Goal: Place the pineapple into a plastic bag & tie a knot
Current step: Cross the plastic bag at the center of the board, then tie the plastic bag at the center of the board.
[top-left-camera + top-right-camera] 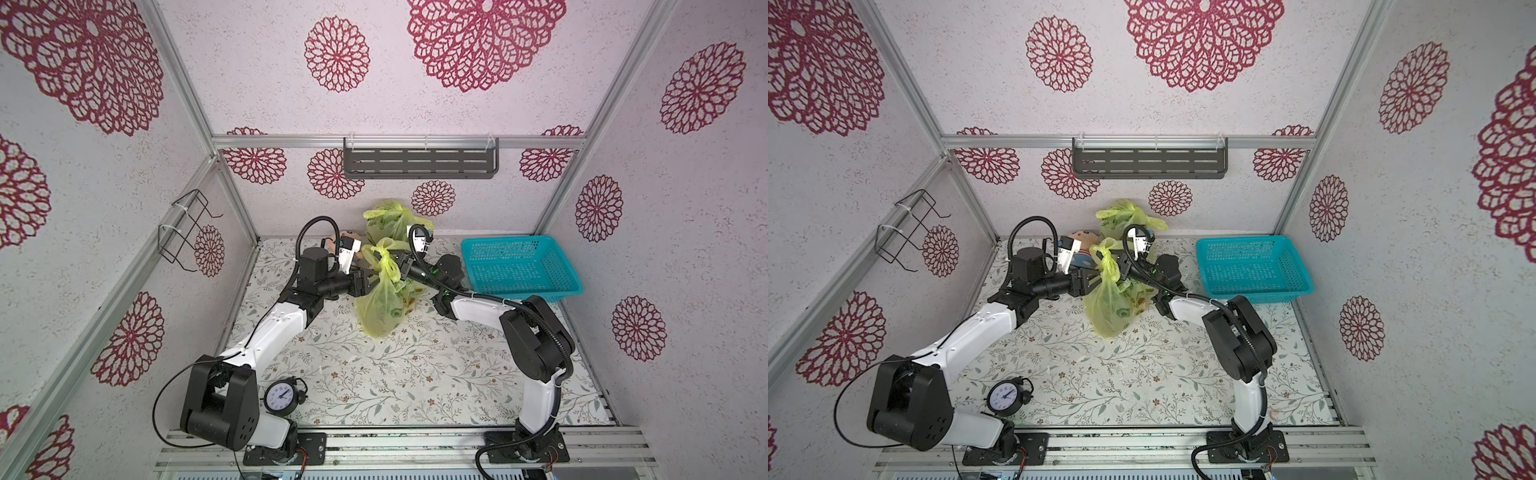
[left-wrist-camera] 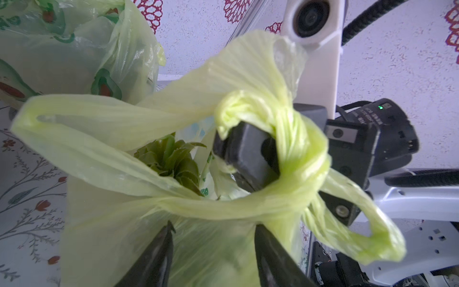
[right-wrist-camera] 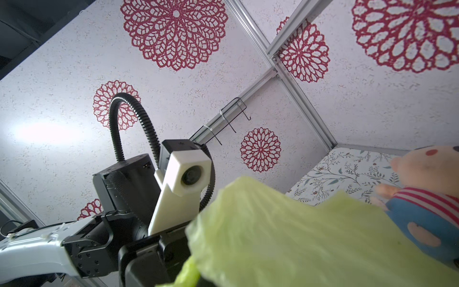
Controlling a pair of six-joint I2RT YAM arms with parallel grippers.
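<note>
A yellow-green plastic bag (image 1: 382, 307) (image 1: 1108, 307) stands mid-table with its neck pulled upward. The pineapple's green crown (image 2: 171, 159) shows inside its mouth in the left wrist view. One of the bag's handles is looped around my right gripper, not yet knotted. My left gripper (image 1: 365, 282) (image 2: 214, 226) is at the left of the bag's neck, jaws apart, with bag film just beyond them. My right gripper (image 1: 401, 266) (image 2: 248, 154) reaches through the handle loop from the right, shut on a handle strand. In the right wrist view, bag film (image 3: 298, 236) hides its jaws.
A second tied green bag (image 1: 388, 220) stands behind by the back wall, with a plush toy (image 1: 351, 241) to its left. A teal basket (image 1: 519, 241) sits at the right. A small clock (image 1: 281, 397) stands by the left arm's base. A dark shelf (image 1: 419, 164) hangs on the back wall.
</note>
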